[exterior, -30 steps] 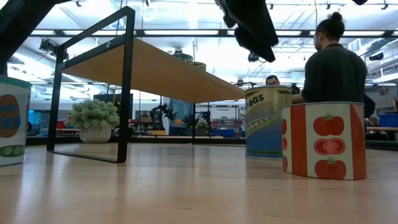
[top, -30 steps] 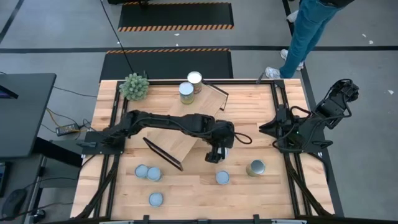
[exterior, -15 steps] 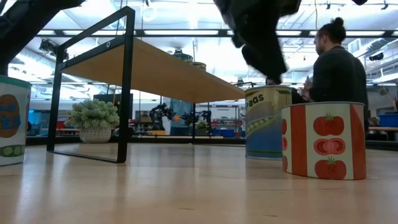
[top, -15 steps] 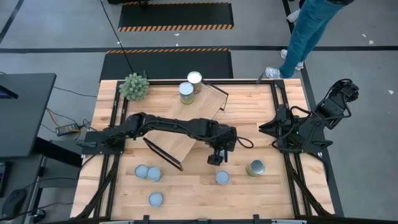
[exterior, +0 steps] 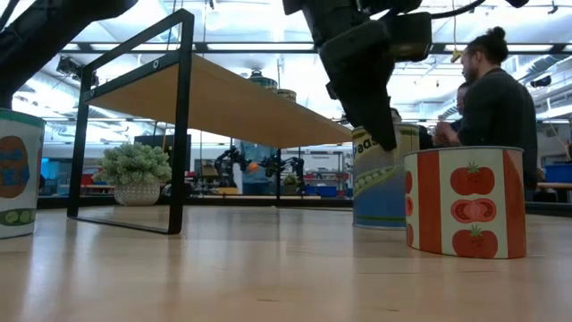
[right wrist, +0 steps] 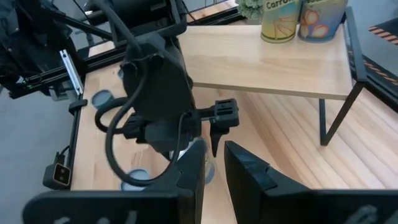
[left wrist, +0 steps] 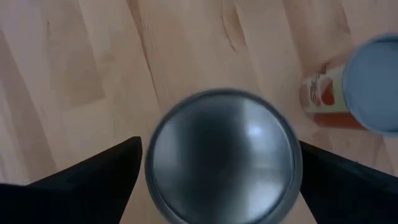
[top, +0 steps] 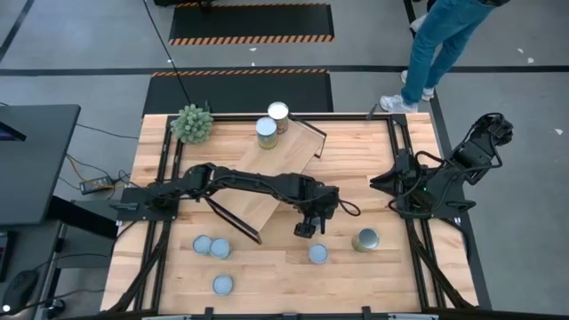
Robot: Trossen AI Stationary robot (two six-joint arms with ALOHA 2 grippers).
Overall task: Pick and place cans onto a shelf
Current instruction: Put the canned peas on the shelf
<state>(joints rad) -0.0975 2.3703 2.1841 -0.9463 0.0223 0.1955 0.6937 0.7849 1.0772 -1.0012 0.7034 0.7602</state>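
The left gripper (top: 307,227) reaches across the middle of the table with its jaws spread as wide as they go, one dark finger (left wrist: 87,186) on each side of a silver-topped can (left wrist: 224,155) that stands upright directly below it; whether the fingers touch the can's sides cannot be told; in the low view the gripper hangs in front of a can labelled with peas (exterior: 380,179), above the tabletop. Just beside that can stands another can with tomatoes on its label (top: 317,253); a further can (top: 365,239) sits nearer the right side of the table (top: 267,276); three more cans (top: 212,247) stand in a loose group near the front left. The shelf (top: 262,182) lies at an angle across the middle of the table, its black frame ends at both tips; two cans (top: 272,124) stand upright on its far end, side by side. A small green plant (top: 192,123) sits at the far left corner. The right gripper (top: 384,182) waits at the right edge of the table, its fingers nearly closed and holding nothing. A person in jeans (top: 440,44) stands on the floor beyond the far right corner; another person (exterior: 492,98) sits in the room behind.
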